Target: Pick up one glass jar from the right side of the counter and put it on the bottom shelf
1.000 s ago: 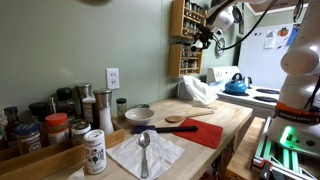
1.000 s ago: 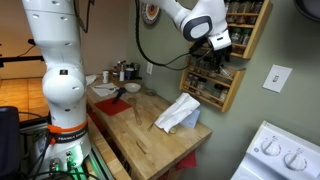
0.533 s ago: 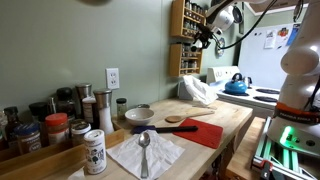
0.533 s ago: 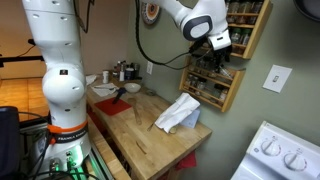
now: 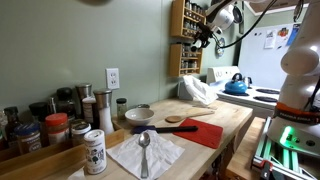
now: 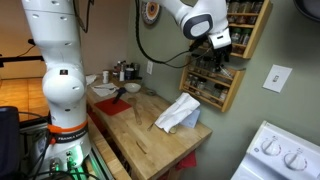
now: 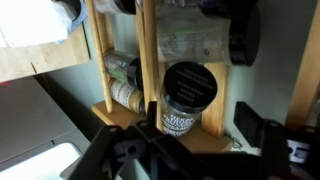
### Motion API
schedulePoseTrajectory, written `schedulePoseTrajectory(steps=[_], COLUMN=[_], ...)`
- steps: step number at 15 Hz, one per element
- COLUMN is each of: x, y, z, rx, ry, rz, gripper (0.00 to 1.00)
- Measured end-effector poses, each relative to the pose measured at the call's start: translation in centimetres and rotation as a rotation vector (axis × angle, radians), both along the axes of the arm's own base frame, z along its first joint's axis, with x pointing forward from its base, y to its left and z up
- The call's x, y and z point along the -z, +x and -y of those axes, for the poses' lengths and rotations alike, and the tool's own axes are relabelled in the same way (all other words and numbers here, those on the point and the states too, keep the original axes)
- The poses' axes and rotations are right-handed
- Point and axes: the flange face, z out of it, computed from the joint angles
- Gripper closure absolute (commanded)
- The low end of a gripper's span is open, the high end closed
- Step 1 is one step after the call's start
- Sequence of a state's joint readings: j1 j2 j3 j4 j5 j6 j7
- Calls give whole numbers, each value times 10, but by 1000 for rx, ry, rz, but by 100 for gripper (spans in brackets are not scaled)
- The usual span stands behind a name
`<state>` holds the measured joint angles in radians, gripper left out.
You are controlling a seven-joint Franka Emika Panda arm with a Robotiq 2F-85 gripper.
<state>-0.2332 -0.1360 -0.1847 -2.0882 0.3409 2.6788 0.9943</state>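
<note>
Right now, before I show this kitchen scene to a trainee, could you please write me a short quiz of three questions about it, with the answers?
1. True or false: the gripper is up at the wooden wall rack, not down at the counter.
2. In an exterior view, what lies on the white napkin? A: a spoon; B: a fork; C: a knife.
3. Fill in: in the wrist view, the jar nearest the camera has a ____ lid.
Key: 1 true; 2 A; 3 black.
</note>
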Motion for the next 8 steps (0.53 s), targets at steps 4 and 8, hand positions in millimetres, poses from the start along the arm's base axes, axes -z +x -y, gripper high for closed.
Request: schedulePoseTrajectory(steps=[4,8], x=[7,6], y=[-1,-1], z=[0,1], rx=[-2,-10], ry=[6,-3], rz=[-15,-15], gripper=[0,0])
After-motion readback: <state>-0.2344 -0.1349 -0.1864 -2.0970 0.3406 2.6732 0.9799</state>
